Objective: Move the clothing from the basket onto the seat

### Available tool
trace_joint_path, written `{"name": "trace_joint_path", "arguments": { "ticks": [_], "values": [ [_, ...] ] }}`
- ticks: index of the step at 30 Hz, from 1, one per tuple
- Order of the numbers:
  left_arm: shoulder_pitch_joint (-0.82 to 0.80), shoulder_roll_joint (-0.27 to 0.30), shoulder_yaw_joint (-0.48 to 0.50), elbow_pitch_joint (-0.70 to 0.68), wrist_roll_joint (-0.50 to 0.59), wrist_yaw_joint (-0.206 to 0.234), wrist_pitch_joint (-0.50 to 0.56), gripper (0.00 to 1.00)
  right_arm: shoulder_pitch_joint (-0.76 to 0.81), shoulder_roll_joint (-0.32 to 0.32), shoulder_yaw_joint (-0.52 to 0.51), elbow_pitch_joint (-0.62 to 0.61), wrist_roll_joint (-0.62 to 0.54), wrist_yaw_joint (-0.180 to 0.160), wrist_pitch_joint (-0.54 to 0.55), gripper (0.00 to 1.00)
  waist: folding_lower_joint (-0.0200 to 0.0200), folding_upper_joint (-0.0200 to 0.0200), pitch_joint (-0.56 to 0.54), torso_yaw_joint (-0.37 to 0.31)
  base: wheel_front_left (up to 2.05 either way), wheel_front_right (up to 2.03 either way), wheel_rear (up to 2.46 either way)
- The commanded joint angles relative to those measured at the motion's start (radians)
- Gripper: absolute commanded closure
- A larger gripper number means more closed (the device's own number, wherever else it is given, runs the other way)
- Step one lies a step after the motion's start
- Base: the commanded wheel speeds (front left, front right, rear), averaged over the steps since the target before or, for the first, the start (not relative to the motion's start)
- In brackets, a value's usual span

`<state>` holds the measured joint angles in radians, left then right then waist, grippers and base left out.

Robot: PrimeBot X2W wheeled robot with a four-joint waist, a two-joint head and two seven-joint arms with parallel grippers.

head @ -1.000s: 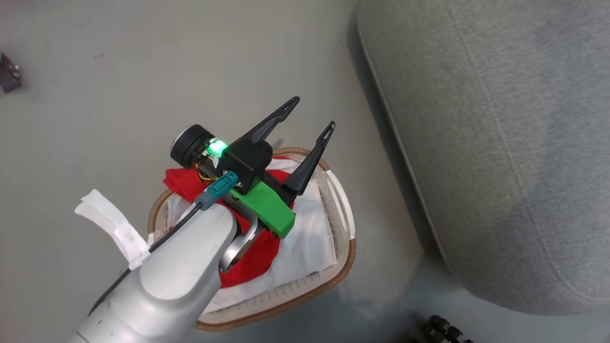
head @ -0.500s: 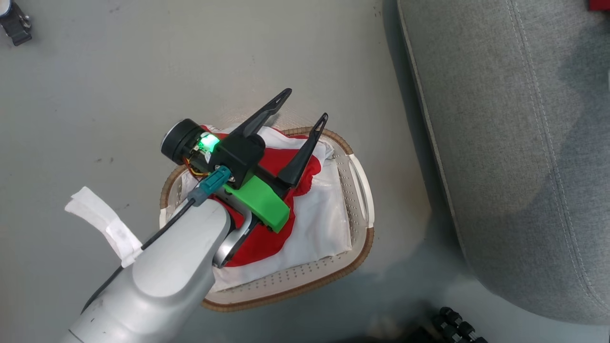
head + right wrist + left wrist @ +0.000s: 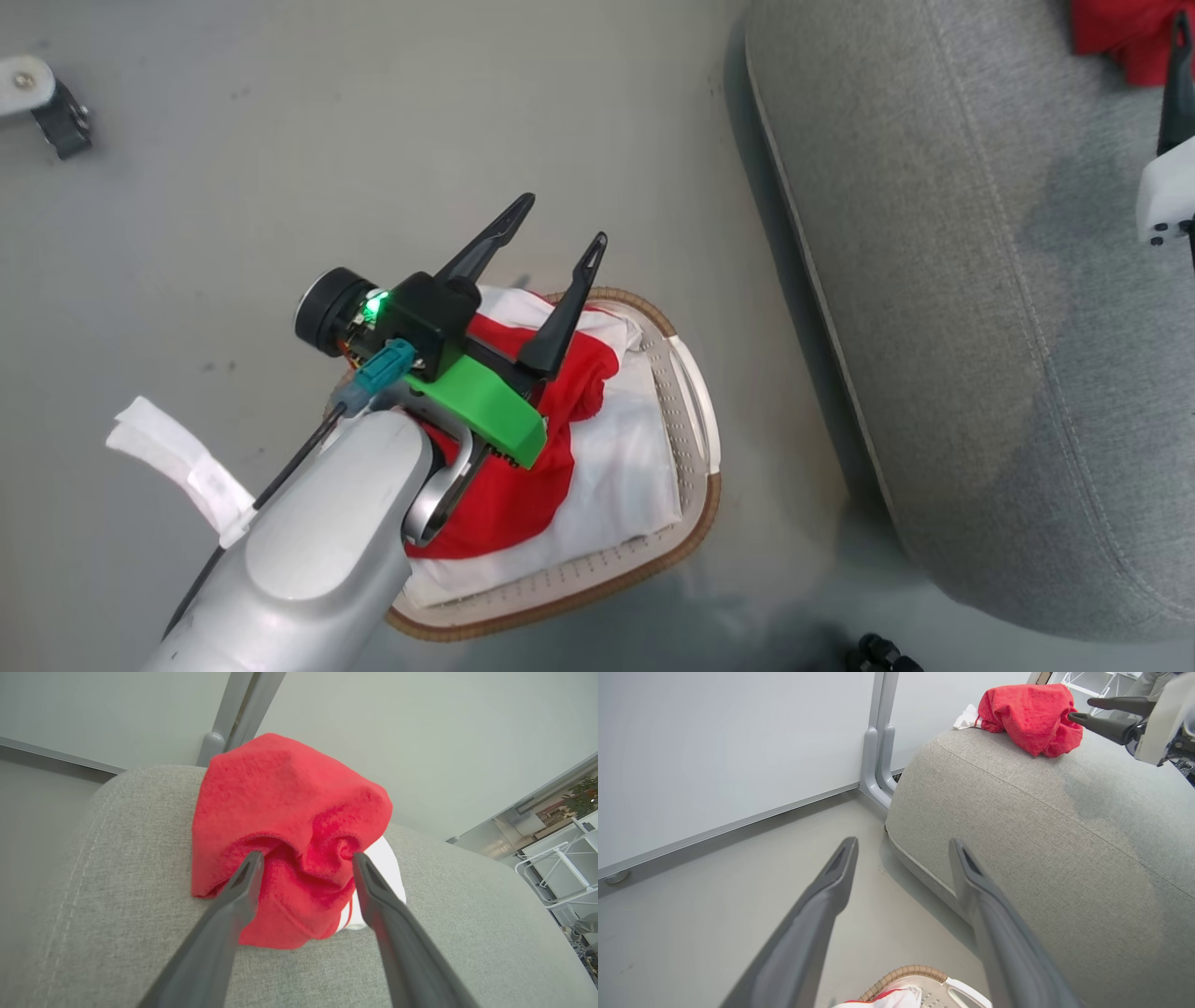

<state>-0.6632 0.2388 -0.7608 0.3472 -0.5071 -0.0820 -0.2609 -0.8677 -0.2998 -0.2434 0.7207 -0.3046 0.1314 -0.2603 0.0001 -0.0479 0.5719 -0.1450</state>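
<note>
My left gripper (image 3: pixel 560 221) hangs open and holds nothing above the far end of the basket (image 3: pixel 695 523). A red garment (image 3: pixel 504 495) lies in the basket on the white liner (image 3: pixel 625 467). From the left wrist, the fingers of the left gripper (image 3: pixel 902 843) point past the basket rim (image 3: pixel 901 973) toward the seat (image 3: pixel 1041 826). Another red garment (image 3: pixel 280 802) with a white part lies bunched on the seat (image 3: pixel 117 882). My right gripper (image 3: pixel 307 857) is open, its fingers on either side of a fold of that garment. The right gripper (image 3: pixel 1083 709) also shows beside that garment (image 3: pixel 1029 716).
The basket stands on grey floor just left of the seat (image 3: pixel 980 327). A wall with a metal post (image 3: pixel 878 742) runs behind. A castor foot (image 3: pixel 47 103) sits at the far left, a black object (image 3: pixel 878 653) at the bottom, and a white rack (image 3: pixel 560 868) beyond the seat.
The head camera has shifted, bringing the red garment on the seat and the right gripper into the top right corner. The left gripper stays open above the basket.
</note>
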Motion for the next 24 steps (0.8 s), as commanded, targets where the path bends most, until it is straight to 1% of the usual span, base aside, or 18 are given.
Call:
{"name": "trace_joint_path", "arguments": {
  "ticks": [1,8,15,20,24],
  "values": [
    [0.023,-0.003,0.016,-0.003,-0.009,0.005,-0.005,0.00,0.021,-0.005,0.011,-0.009,0.012,-0.001,-0.003,0.00,-0.0001,0.0000,-0.058,0.009,0.00,0.00,0.00],
    [0.120,-0.027,0.145,-0.031,0.002,0.008,-0.005,0.00,0.038,0.027,0.106,-0.060,0.095,-0.001,-0.003,0.00,-0.0001,0.0000,-0.200,0.052,0.00,0.00,0.00],
    [0.272,-0.057,0.303,-0.047,0.035,0.018,-0.005,0.00,0.097,0.095,0.188,-0.102,0.211,-0.001,-0.003,0.00,-0.0001,0.0000,-0.335,0.111,0.00,0.00,0.00],
    [0.384,-0.076,0.418,-0.061,0.051,0.012,-0.004,0.00,0.190,0.159,0.190,-0.142,0.285,-0.001,-0.003,0.00,-0.0001,0.0000,-0.405,0.149,0.00,0.00,0.00],
    [0.473,-0.090,0.520,-0.091,0.072,0.029,-0.004,0.00,0.286,0.204,0.196,-0.185,0.309,-0.001,-0.003,0.00,-0.0001,0.0000,-0.441,0.168,0.00,0.00,0.00]
  ]
}}
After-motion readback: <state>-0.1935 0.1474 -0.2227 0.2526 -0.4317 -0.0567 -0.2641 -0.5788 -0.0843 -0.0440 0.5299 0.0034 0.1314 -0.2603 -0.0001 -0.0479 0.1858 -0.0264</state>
